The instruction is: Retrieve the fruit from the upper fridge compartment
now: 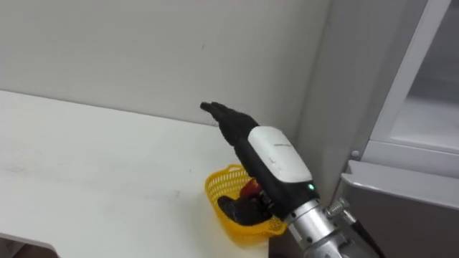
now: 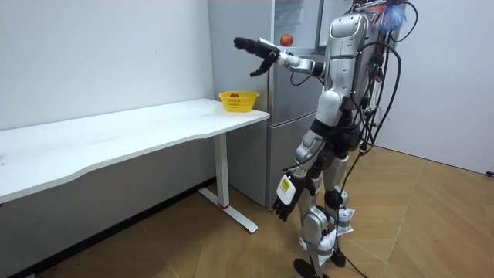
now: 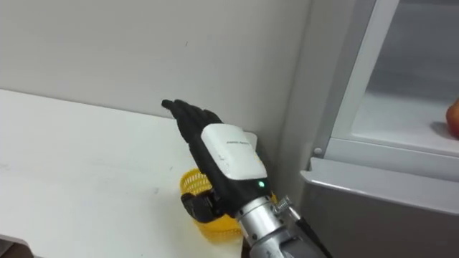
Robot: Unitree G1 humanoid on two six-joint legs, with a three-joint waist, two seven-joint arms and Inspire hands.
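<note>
A red apple [image 2: 286, 39] lies on a shelf of the open upper fridge [image 2: 297, 31]; its edge shows at the far right [image 3: 453, 118]. My right hand [image 1: 276, 158] is raised over the table's end, left of the fridge and apart from the apple. It is open, with straight fingers [image 1: 222, 118] pointing toward the wall and nothing held. Under it stands a yellow basket [image 1: 229, 190] with something red [image 1: 251, 188] inside. My left hand [image 2: 282, 202] hangs relaxed by my thigh. I stand in front of the fridge beside the table's end.
The white table [image 1: 86, 165] runs off to the left along the grey wall. The top of the grey lower fridge door [image 1: 401, 193] sits close at the right, with the white shelf [image 1: 427, 118] of the upper compartment above it.
</note>
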